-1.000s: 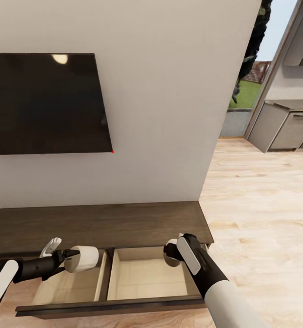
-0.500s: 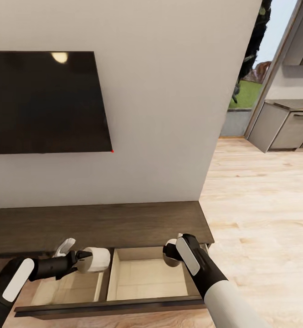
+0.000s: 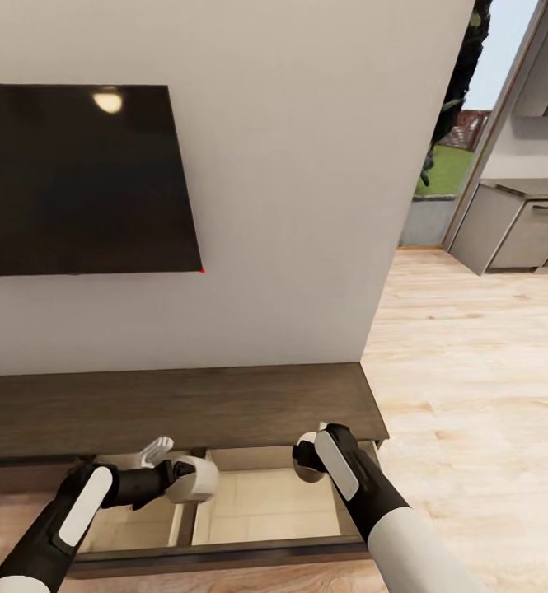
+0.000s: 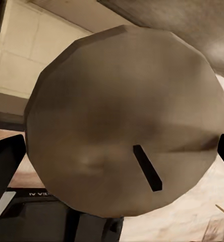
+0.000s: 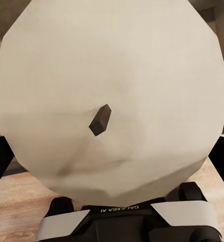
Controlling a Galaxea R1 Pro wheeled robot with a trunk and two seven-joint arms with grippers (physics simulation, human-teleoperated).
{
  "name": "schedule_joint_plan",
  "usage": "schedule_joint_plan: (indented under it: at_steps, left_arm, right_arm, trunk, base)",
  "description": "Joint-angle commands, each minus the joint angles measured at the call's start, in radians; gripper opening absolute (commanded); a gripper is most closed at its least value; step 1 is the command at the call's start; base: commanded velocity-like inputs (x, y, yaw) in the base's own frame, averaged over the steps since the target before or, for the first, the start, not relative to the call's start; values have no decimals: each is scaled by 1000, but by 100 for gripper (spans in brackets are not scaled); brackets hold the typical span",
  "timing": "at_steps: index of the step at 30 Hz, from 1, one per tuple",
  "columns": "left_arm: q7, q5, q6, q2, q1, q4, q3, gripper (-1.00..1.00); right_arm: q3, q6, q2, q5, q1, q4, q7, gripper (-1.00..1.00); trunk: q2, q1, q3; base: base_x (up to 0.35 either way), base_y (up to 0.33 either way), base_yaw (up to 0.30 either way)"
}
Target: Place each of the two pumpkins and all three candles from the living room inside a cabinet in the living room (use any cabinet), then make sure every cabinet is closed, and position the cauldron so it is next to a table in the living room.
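Soft, even light; a lamp glare on the television (image 3: 107, 102).

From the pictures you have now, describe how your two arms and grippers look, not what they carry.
Both arms are matte black with glossy white shell panels. The left arm carries a long white rounded strip on its forearm; the right arm has a similar white strip and a broad white upper segment. The left gripper has black fingers. Each wrist view shows a black gripper base with white inlays and small white lettering.

Mirrored "GALAXEA" lettering on right tool (image 5: 112, 151) body; partial letters on left tool (image 4: 117, 161).
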Motion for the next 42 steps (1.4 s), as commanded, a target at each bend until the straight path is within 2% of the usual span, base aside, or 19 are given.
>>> schedule_joint_plan:
  at_steps: [1,4,6,8,12,14,16,18,20,22,24,26,29,33,37,39,42]
  left_arm:
    - [30,-5,-22,-15,0,0,-3,-100]
    - [156,-41,-81,-74,-1,0,-48,-100]
    - [240,-54,-97,-127,-1,0,-88,-100]
    - [273,-57,-101,-153,-2,0,-98,-100]
    - [301,-73,-114,-196,-4,-1,-105,-100]
    - [304,-113,-141,-209,-5,-1,-106,-100]
    - [306,-170,-160,-224,-5,-1,-107,-100]
    - [306,-220,-168,-249,-5,0,-108,-100]
    - [306,-256,-172,-271,-5,3,-108,-100]
    - [307,-277,-177,-289,-5,6,-111,-100]
    - [307,-285,-197,-299,-5,10,-128,-100]
    - [314,-289,-229,-303,-5,16,-170,-100]
    - [350,-290,-243,-307,-5,23,-202,-100]
    - [406,-290,-268,-332,-5,38,-213,-100]
    - [431,-289,-289,-339,-5,48,-214,-100]
    - [434,-289,-291,-341,-5,51,-214,-100]
    - [436,-290,-294,-341,-5,55,-215,-100]
  right_arm:
    - [2,0,0,0,0,1,0,-100]
    - [4,1,0,-1,0,4,0,-100]
    - [4,1,0,-1,0,5,0,-100]
    - [4,1,0,-1,0,5,0,-100]
    - [5,1,0,-1,0,5,0,-100]
    - [5,2,0,-1,0,5,-1,-100]
    - [6,3,0,-3,0,9,-1,-100]
    - [9,6,0,-3,0,14,-2,-100]
    - [23,4,0,-5,0,17,-3,-100]
    - [33,3,0,-5,0,24,-3,-100]
    - [38,2,0,-5,0,44,-3,-100]
    - [40,1,0,-4,0,67,-4,-100]
    - [42,1,0,-5,0,78,-4,-100]
    - [42,1,0,-5,0,83,-4,-100]
    - [46,-1,0,-3,0,85,-2,-100]
    - [64,-7,0,-2,0,85,-2,-100]
    - [112,-54,0,-3,0,85,0,-100]
  trunk:
    - [-7,4,-3]
    - [-28,15,-13]
    - [-42,23,-19]
    - [-56,31,-25]
    - [-84,46,-38]
    - [-98,54,-44]
    - [-112,61,-50]
    - [-126,69,-56]
    - [-140,77,-63]
    - [-154,84,-69]
    - [-168,92,-75]
    - [-182,100,-82]
    - [-203,111,-91]
    - [-231,127,-103]
    - [-259,142,-116]
    - [-273,150,-122]
    - [-294,161,-132]
  base:
    - [0,0,0]
    - [0,0,0]
    - [0,0,0]
    - [0,0,0]
    - [0,0,0]
    - [0,0,0]
    - [0,0,0]
    - [0,0,0]
    - [0,0,0]
    - [0,0,0]
    - [0,0,0]
    - [0,0,0]
    - [0,0,0]
    - [0,0,0]
    - [0,0,0]
    - [0,0,0]
    - [0,0,0]
